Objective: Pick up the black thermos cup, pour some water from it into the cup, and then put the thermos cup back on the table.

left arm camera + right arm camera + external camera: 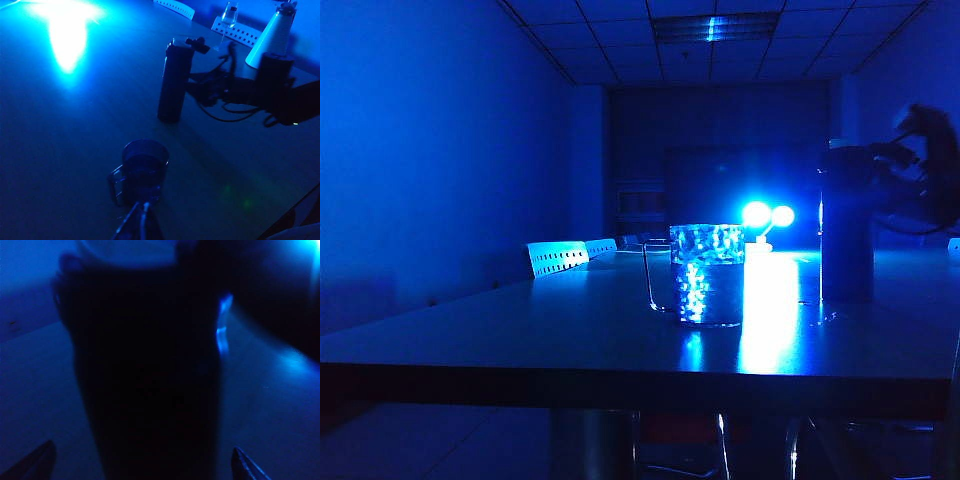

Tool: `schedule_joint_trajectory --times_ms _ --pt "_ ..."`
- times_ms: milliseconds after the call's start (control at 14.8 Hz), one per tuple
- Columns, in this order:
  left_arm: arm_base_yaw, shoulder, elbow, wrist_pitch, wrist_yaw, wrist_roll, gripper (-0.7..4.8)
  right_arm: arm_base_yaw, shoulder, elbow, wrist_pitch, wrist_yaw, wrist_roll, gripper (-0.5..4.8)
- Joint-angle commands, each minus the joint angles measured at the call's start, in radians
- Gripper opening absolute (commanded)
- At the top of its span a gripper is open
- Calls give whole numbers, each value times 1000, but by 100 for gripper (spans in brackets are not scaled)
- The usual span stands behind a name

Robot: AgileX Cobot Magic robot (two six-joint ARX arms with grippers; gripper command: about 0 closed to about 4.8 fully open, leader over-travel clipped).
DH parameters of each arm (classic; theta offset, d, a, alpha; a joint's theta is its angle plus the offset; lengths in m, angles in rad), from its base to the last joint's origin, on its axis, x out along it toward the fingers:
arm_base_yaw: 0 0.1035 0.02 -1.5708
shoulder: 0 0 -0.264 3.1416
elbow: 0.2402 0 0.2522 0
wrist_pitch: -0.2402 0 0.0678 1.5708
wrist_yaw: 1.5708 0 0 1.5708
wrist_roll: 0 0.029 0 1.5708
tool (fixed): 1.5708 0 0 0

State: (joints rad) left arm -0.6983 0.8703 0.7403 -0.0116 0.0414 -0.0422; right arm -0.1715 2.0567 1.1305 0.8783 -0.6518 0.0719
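The black thermos cup [847, 235] stands upright on the table [520, 330], right of the cup [706, 273], a clear glass mug holding water. In the left wrist view the thermos cup [174, 82] rises beyond the cup [144, 170], and my right arm [272, 85] reaches it from the right. My right gripper [142, 457] is open, one fingertip [37, 460] on each side of the thermos cup [145, 365], with a gap at both. My left gripper [141, 220] hovers just short of the cup, its fingers together.
Two glaring lamps [768, 215] shine from the far end and throw a bright streak along the table. Chair backs [558, 257] line the left side. A white cone-shaped object [274, 35] and a wine glass [229, 17] stand behind the right arm.
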Motion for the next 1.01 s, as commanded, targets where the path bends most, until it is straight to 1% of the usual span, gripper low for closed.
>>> schedule_joint_trajectory --times_ms 68,270,473,541,676,811,879,946,1014 --pt "-1 1 5 12 4 1 -5 30 46 52 20 -5 -16 479" --pt "-1 1 5 10 4 1 -5 52 100 99 20 8 -25 479" --pt "-1 1 5 8 4 1 -5 63 135 129 25 45 -32 479" --pt "-1 1 5 7 4 1 -5 67 137 128 24 68 -53 479" --pt "-1 1 5 5 4 1 -5 76 138 129 25 78 -81 479" --pt "-1 1 5 2 4 0 -5 82 138 129 25 100 -81 479" --pt "-1 1 5 -3 4 0 -5 82 138 129 25 103 -83 470" --pt "-1 1 5 -10 4 0 -5 82 138 128 24 103 -83 325" --pt "-1 1 5 -10 4 0 -6 83 138 128 24 103 -82 149"
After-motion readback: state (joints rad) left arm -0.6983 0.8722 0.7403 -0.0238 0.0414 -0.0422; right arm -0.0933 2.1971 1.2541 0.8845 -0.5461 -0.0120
